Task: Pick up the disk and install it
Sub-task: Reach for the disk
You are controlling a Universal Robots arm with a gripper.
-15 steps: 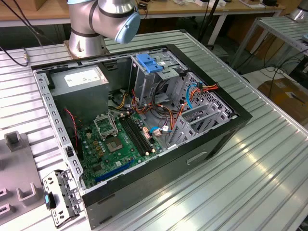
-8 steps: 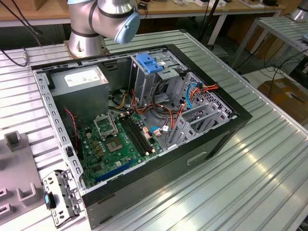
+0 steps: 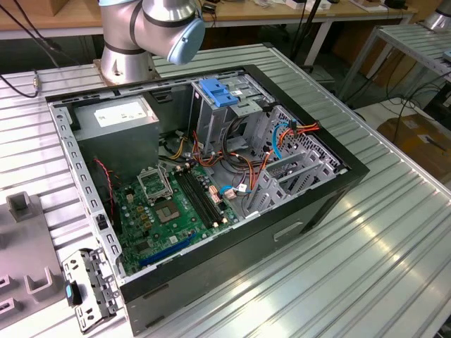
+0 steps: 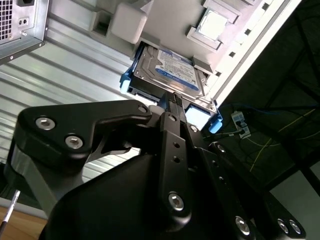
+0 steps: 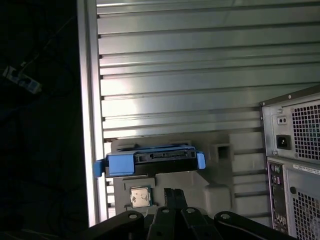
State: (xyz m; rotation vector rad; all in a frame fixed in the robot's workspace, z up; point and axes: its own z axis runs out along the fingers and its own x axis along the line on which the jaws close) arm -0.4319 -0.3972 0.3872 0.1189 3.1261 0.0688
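Note:
The disk (image 4: pixel 170 72) is a flat drive with a silver top and bright blue side rails. It lies in a grey holder (image 5: pixel 220 165) on the ribbed metal table, near the table's edge. In the first wrist view the disk (image 5: pixel 150 161) shows its connector end between the blue rails. My gripper (image 4: pixel 172 102) hangs over that end, and its black fingers (image 5: pixel 168 197) are pressed together with nothing between them. They do not touch the disk. The open computer case (image 3: pixel 338 190) lies on its side in the exterior view.
A silver processor chip (image 5: pixel 140 196) sits in the grey holder beside the disk. The computer's rear panel (image 5: pixel 295 165) stands close by. Inside the case are a drive cage with a blue latch plate (image 3: pixel 218 91), loose cables and a green motherboard (image 3: pixel 169 211). The arm's base (image 3: pixel 127 63) stands behind the case.

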